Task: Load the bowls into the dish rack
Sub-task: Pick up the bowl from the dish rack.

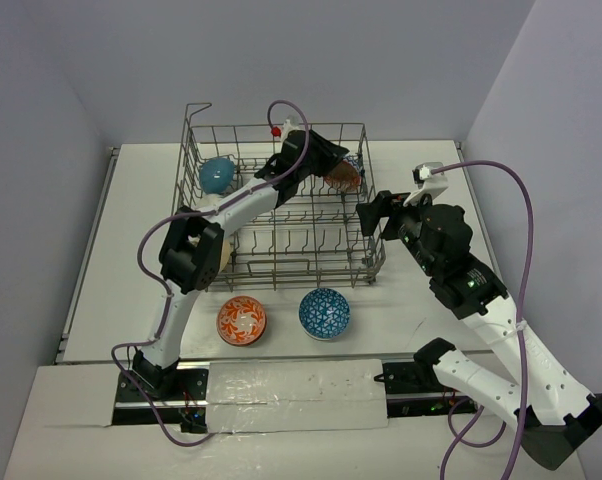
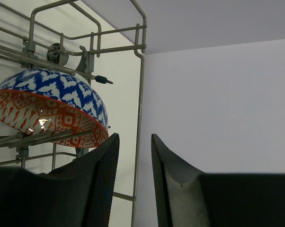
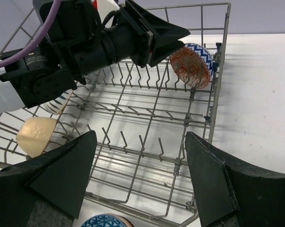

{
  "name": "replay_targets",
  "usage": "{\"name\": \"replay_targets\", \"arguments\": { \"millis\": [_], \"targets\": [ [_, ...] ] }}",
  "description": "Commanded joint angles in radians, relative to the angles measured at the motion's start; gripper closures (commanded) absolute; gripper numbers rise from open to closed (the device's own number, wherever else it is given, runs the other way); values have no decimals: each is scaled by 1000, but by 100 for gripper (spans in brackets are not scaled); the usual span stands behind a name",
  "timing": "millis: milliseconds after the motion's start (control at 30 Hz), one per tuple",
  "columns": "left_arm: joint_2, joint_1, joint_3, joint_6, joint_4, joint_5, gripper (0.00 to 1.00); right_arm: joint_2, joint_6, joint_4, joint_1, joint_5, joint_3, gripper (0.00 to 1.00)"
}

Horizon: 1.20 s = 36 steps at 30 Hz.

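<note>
I see left pincer (image 2: 135, 137) part-spread, narrow gap, pinching nothing, just beside blue-and-orange patterned bowl (image 2: 52, 111) propped in far-right corner of grey metal wire dish rack (image 1: 306, 240). Right pincer (image 3: 140, 135) spread wide, empty, at rack's right side.

Nothing legible in any view: no brand, number or sign clear enough to read. Only a faint line of pale print on the black wrist housing of the left arm (image 3: 38, 60), seen from the right wrist camera, too small and blurred to make out.
</note>
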Motion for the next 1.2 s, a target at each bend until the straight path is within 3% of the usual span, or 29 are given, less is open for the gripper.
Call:
{"name": "replay_targets", "arguments": {
  "millis": [0,1167],
  "targets": [
    [-46,-4,-4,21,19,-11,61,-7,8,42,-8,4,-1,17],
    [42,-4,28,8,-26,17,62,-4,10,42,-9,19,-2,17]
  ]
}}
